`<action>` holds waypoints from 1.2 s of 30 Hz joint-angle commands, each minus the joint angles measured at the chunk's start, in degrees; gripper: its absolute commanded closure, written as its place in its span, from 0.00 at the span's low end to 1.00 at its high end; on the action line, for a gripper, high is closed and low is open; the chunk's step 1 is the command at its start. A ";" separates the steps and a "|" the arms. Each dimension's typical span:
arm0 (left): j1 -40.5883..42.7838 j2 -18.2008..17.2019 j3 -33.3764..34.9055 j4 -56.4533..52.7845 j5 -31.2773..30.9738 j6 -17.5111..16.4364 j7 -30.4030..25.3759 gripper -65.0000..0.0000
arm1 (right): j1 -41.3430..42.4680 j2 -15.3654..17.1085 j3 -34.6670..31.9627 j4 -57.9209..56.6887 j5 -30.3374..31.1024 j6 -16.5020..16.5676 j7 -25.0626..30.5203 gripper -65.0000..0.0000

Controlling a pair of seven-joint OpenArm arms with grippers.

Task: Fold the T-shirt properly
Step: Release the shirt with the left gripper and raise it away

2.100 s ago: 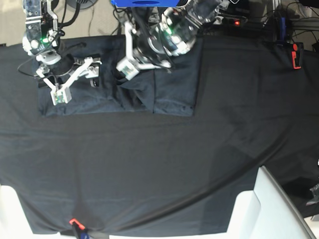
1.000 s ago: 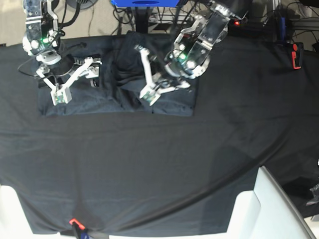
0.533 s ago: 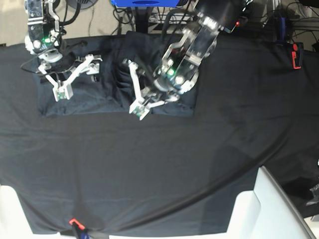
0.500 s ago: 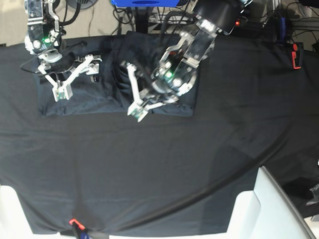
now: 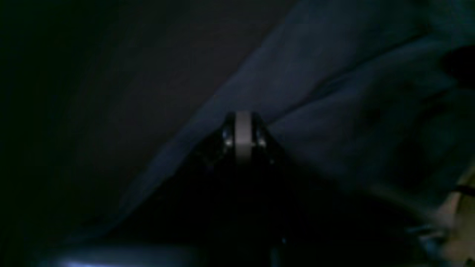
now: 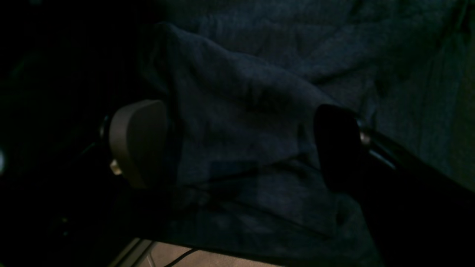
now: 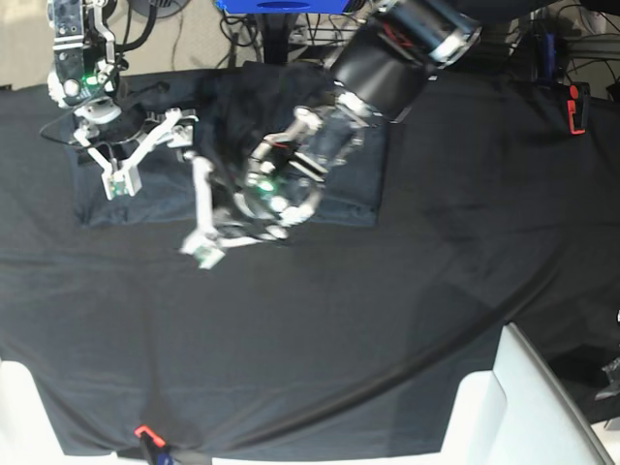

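Left jaws: the left gripper (image 5: pixel 243 128) is clenched, apparently holding nothing; in the base view it sits left of centre.
Right jaws: the right gripper (image 6: pixel 237 144) is spread wide astride a cloth ridge, gripping nothing, upper left of the base view.
Shirt: partly folded rectangle on the worktop (image 7: pixel 407 329), upper middle.
Progress: judged midway; a flap is laid across, final folds and flattening remain.

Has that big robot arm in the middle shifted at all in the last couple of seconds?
Yes. The left gripper has swung from the back of the dark slate blue-grey T-shirt toward the shirt's near edge and leftward, out over the black tablecloth.
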 commanded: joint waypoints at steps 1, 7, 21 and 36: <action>-1.51 0.47 -0.28 1.42 -0.09 0.38 -1.43 1.00 | 0.15 0.53 -0.29 1.31 0.38 0.05 1.06 0.08; 2.71 -4.71 -7.22 14.79 -0.09 0.38 -1.26 1.00 | -0.12 0.61 -0.55 5.00 0.29 1.55 1.06 0.09; 40.08 -23.17 -58.92 35.88 -18.55 -13.86 -1.87 1.00 | 18.25 0.17 -15.15 7.38 0.11 12.27 -21.09 0.09; 44.56 -21.15 -74.65 35.80 -21.45 -22.39 -1.70 1.00 | 25.73 -9.76 -19.81 -13.11 0.11 12.27 -21.88 1.00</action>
